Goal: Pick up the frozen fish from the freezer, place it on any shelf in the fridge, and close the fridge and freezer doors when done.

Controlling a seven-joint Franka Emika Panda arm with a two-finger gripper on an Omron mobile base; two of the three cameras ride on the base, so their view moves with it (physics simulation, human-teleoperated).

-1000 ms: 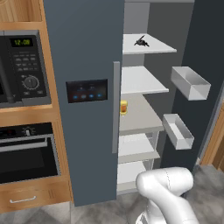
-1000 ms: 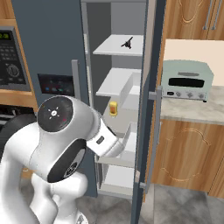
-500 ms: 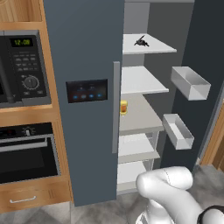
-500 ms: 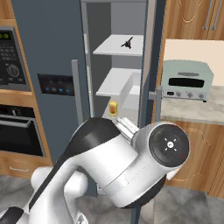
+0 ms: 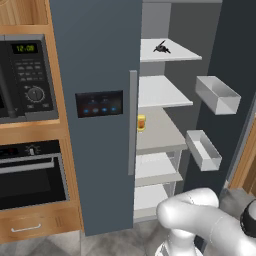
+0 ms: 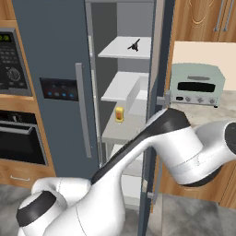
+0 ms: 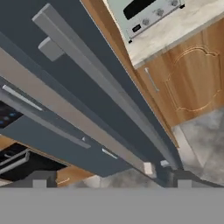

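The frozen fish [image 5: 161, 48] [image 6: 134, 44] lies on the top shelf [image 5: 177, 54] [image 6: 114, 52] of the fridge. The fridge door [image 5: 236, 55] [image 6: 159, 69] stands open, its white bins [image 5: 217, 94] facing inward. The freezer door [image 5: 95, 60] [image 6: 50, 46], with its black panel [image 5: 99, 103], is shut. My gripper [image 7: 111, 180] is open with nothing between its fingertips [image 7: 39, 178]. It sits close to the outer face of the open fridge door [image 7: 65, 92], near the upper part of the long grey handle [image 7: 100, 83].
A small yellow jar [image 5: 141, 122] [image 6: 119, 114] stands on a middle fridge shelf. A toaster oven [image 6: 196, 84] [image 7: 144, 15] sits on the counter right of the fridge, above wooden cabinets [image 7: 192, 78]. A microwave [image 5: 25, 80] and a built-in oven [image 5: 30, 175] are left of the freezer.
My arm has swung from left to right across the right base view, reaching round the outside of the open fridge door. The fish and both doors have not moved.
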